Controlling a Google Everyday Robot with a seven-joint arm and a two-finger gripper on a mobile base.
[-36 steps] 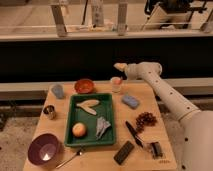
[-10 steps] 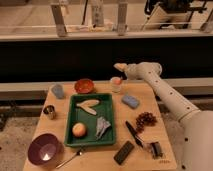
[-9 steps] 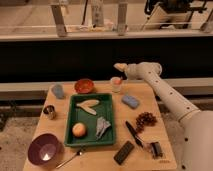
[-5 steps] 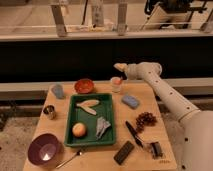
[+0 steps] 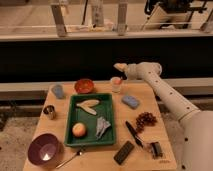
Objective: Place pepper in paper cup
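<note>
Camera view: gripper (image 5: 120, 66) hovers just above paper cup (image 5: 116, 86) containing pepper (image 5: 118, 79); grip unclear.

Viewpoint: single raised camera, looking down from green tray (image 5: 105, 107) near side.
Range: middling; whole table (image 5: 97, 158) in frame.
Arm end: gripper (image 5: 120, 66) raised beyond green tray's far right corner.

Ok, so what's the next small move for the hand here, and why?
Probably lift the hand straight up and clear. It hangs just above the paper cup, and the red-orange pepper already seems to sit in the cup, poking above its rim. With the placing apparently done, a straight rise looks least likely to knock the cup over.
</note>
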